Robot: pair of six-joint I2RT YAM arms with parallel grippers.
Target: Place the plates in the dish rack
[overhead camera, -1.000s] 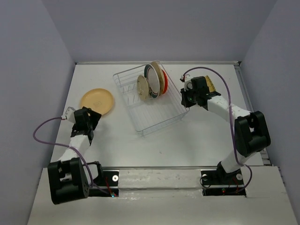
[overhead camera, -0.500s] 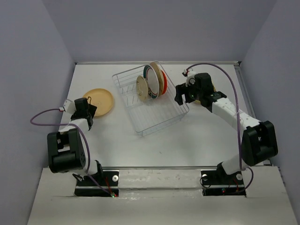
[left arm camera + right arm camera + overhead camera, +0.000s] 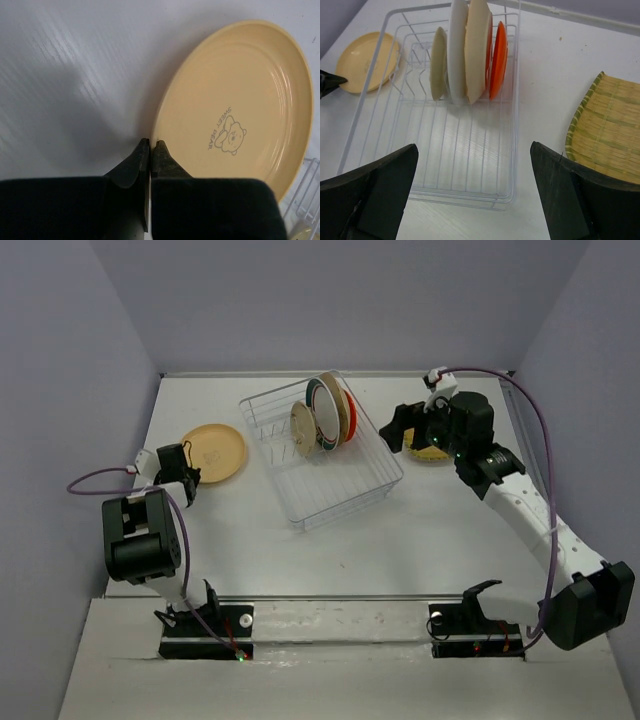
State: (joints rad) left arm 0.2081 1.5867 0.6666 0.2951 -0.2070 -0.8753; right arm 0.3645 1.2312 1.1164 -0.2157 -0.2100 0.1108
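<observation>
A tan-yellow round plate (image 3: pixel 213 452) (image 3: pixel 240 100) lies flat on the table left of the dish rack (image 3: pixel 330 490). My left gripper (image 3: pixel 186 472) (image 3: pixel 152 146) is shut on that plate's near-left rim, one finger over the plate and one outside it. Several plates stand upright in the rack's far end: a small cream one (image 3: pixel 438 62), a white one (image 3: pixel 457 50), a larger cream one (image 3: pixel 477 47) and an orange-red one (image 3: pixel 498 60). A squarish yellow-green ribbed plate (image 3: pixel 612 130) (image 3: pixel 432 452) lies right of the rack. My right gripper (image 3: pixel 472 147) (image 3: pixel 405 430) hangs open and empty above the rack's right side.
The rack's (image 3: pixel 465 145) near rows of tines hold nothing. A corner of its wire wall (image 3: pixel 310 190) shows just beyond the tan plate. Grey walls close in the table on three sides. The left gripper's tip (image 3: pixel 330 80) shows at the edge of the right wrist view.
My left arm reached out to the tan plate's edge and its jaws closed on the rim. My right gripper opened and drew back and up from the rack's right side.
</observation>
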